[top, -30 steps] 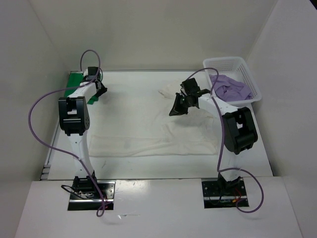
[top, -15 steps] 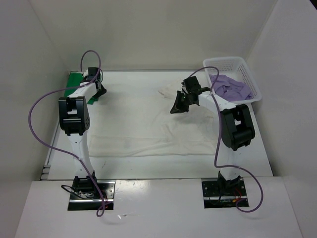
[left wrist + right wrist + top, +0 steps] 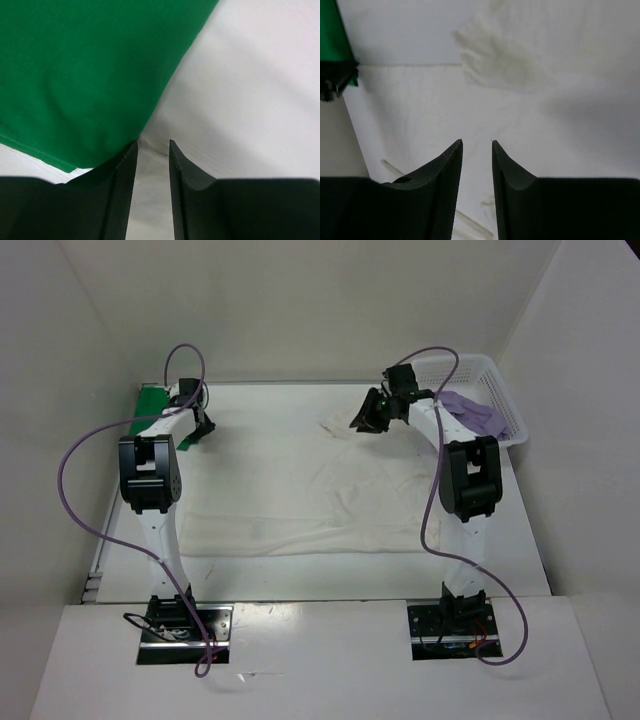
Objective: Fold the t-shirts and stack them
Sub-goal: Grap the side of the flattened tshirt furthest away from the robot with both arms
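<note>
The white t-shirt [image 3: 300, 495] lies spread across the middle of the table, one sleeve [image 3: 505, 55] pointing to the far side. My right gripper [image 3: 366, 418] hovers over that far sleeve; its jaws [image 3: 477, 144] are open with only cloth and table behind the gap. The green t-shirt [image 3: 150, 402] lies folded at the far left corner. My left gripper [image 3: 200, 426] is at its right edge, open [image 3: 152, 145], with the green cloth [image 3: 85, 75] just past the left fingertip and nothing between the fingers. The purple t-shirt [image 3: 472, 412] lies crumpled in the basket.
A white mesh basket [image 3: 500, 390] stands at the far right corner, close to the right arm's forearm. White walls enclose the table on three sides. Purple cables loop above both arms.
My right gripper has opened and swung from over the white shirt's upper right part toward the far edge near the basket. The left arm has barely moved.
</note>
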Action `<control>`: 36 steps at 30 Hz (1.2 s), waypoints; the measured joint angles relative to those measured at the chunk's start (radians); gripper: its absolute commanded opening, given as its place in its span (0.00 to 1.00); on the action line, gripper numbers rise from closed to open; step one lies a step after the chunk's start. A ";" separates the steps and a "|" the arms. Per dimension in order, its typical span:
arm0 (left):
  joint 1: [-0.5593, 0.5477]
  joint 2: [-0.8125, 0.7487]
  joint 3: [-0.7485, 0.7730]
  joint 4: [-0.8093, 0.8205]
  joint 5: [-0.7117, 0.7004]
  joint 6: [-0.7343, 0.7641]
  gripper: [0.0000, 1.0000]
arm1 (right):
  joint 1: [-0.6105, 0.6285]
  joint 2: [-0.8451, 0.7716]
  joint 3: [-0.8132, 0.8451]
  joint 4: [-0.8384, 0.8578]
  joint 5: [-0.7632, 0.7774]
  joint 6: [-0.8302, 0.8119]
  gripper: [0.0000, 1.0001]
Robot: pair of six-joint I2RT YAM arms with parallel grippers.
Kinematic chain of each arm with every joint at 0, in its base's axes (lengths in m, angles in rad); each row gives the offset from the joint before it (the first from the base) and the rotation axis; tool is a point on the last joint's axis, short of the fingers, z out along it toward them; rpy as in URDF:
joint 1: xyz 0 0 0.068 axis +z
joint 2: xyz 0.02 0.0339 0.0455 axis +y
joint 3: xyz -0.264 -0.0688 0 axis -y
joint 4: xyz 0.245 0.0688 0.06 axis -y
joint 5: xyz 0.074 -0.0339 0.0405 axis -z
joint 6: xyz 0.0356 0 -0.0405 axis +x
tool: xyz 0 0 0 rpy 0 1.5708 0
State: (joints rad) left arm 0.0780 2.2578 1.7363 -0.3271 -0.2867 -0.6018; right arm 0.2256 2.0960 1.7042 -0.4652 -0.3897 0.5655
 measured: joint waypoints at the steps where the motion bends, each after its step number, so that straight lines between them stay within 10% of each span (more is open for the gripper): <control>1: 0.000 0.000 -0.002 0.003 -0.002 0.001 0.35 | -0.011 0.021 0.031 0.001 0.000 0.003 0.37; 15: 0.002 -0.001 -0.005 0.011 0.006 -0.007 0.02 | -0.053 0.583 0.916 -0.178 0.198 -0.043 0.53; 32: 0.000 -0.098 -0.137 0.025 0.110 -0.035 0.00 | -0.053 0.756 1.047 -0.115 0.360 -0.088 0.63; 36: -0.003 -0.098 -0.139 0.029 0.124 -0.035 0.00 | -0.053 0.771 1.049 -0.072 0.342 -0.065 0.49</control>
State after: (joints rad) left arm 0.0746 2.1601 1.5970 -0.2977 -0.1627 -0.6369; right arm 0.1722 2.8674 2.7533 -0.5369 -0.0475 0.5007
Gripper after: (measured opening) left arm 0.004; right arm 0.539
